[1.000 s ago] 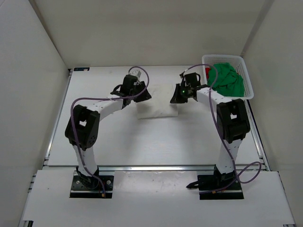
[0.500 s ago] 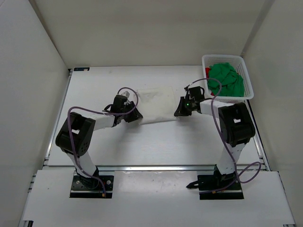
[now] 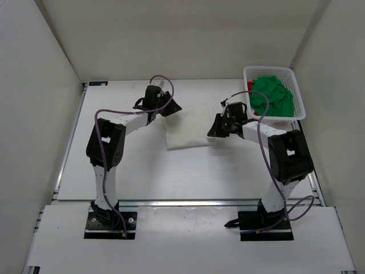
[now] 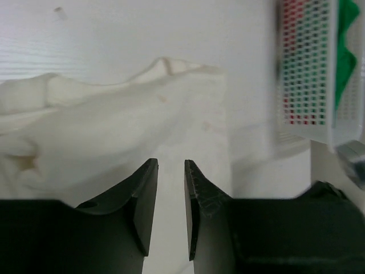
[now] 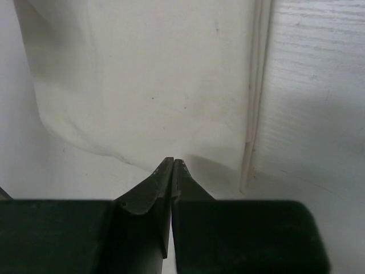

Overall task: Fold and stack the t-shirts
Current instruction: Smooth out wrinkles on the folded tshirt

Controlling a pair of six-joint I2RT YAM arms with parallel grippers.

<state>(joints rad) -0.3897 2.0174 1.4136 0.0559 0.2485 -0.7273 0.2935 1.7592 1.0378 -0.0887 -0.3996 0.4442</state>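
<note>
Setting: a white table (image 3: 125, 165) boxed in by plain white walls (image 3: 171, 40), with both arms reaching out from the near edge.
Left gripper (image 4: 171, 162): we see it at the far-left corner of the cream shirt (image 3: 188, 128). Its jaws stand a narrow slot apart. We see no cloth caught between them; the shirt lies just ahead of the tips.
Cream shirt: it lies mid-table between the two grippers as a rumpled, roughly square pad. The wrist view shows what we take for its collar at the far edge.
Right gripper (image 5: 172, 160): its jaws are pressed together, the tips meeting right at the shirt's right-hand edge. We cannot tell whether a fold of cloth is nipped there.
Basket (image 3: 268, 68): white mesh, at the far-right corner of the table, well apart from the cream shirt.
Green shirt (image 3: 274, 94): heaped in the basket, filling most of it.
Red shirt (image 4: 293, 120): we catch only patches of red behind the mesh wall, under the green one.
Step in hand: we judge this to be the folding of the first shirt. Nothing is stacked yet, and two shirts wait in the basket.
Next move: the left jaws need to close on the corner in front of them. The right needs a sure pinch on its edge. Then both should carry the cloth over together, edges matched, so that the fold lands square.
</note>
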